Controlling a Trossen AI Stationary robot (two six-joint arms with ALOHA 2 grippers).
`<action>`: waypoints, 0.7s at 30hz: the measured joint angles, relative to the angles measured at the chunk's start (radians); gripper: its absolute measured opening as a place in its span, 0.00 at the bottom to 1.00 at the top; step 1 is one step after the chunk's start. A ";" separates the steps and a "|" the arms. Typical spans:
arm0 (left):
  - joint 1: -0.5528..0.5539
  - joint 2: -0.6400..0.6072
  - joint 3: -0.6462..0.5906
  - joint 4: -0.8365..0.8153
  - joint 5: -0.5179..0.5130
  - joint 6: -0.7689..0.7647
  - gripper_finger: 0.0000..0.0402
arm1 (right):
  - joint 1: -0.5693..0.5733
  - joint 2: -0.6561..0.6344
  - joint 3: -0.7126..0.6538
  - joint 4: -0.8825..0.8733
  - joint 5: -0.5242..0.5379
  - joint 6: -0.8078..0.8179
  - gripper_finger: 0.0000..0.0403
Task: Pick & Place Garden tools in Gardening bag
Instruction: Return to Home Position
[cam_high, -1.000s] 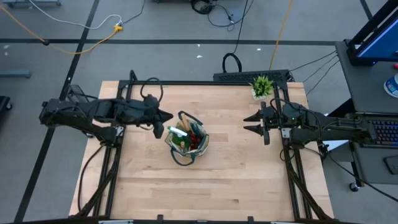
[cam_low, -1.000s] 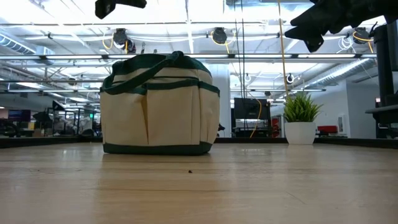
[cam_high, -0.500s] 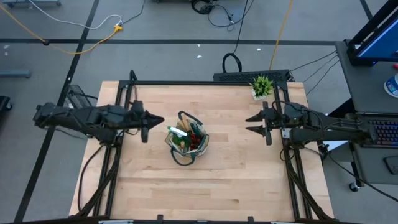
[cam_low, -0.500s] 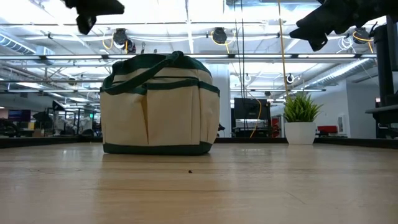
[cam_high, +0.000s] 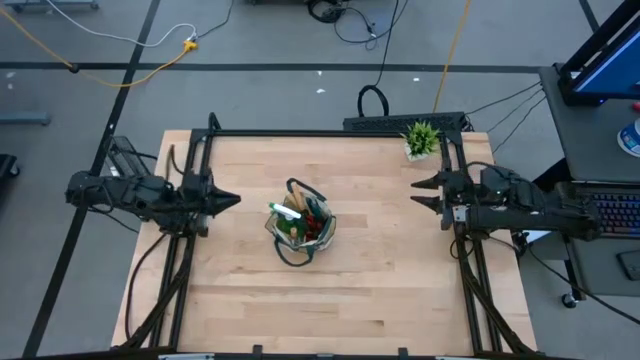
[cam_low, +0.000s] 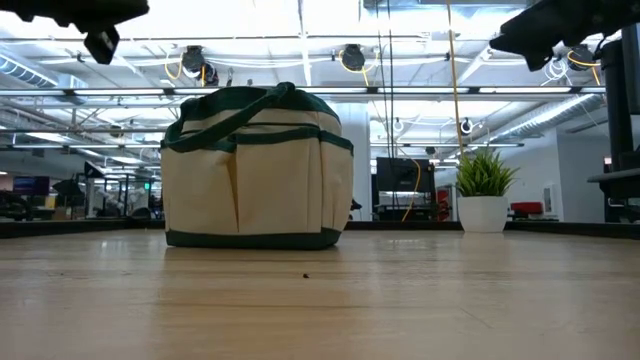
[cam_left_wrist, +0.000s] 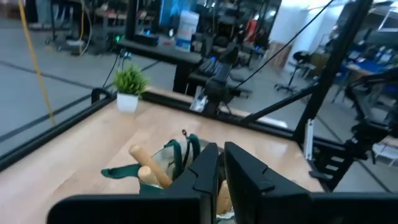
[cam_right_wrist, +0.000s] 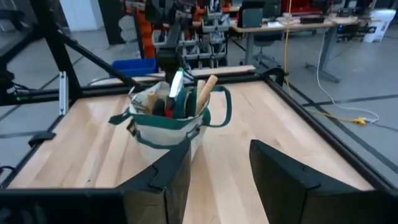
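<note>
Left gripper hangs over the left edge of the table in the high view, fingers pressed together and pointing toward the gardening bag. The right gripper sits over the right edge, fingers spread and holding nothing. The bag stands mid-table, mouth up, well apart from both. A pale green tool lies across its mouth, with a red glove beside it. Bare wood surrounds the bag on every side, and a potted plant stands at the far right corner.

In the low view the bag is upright, its loops folded over the top, and both grippers are high above the board.

In the left wrist view a wooden handle slants up out of the bag.

In the right wrist view the handles stand upright, packed together in the bag's mouth.
</note>
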 joint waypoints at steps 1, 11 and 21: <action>-0.006 -0.023 -0.010 0.002 0.000 0.006 0.08 | 0.000 -0.014 0.000 -0.011 0.000 0.003 0.39; -0.035 -0.183 -0.152 0.024 -0.040 0.001 0.08 | 0.000 -0.104 -0.005 -0.077 -0.004 0.082 0.39; -0.035 -0.203 -0.280 0.192 -0.051 0.018 0.08 | 0.001 -0.118 -0.168 0.103 -0.055 0.109 0.39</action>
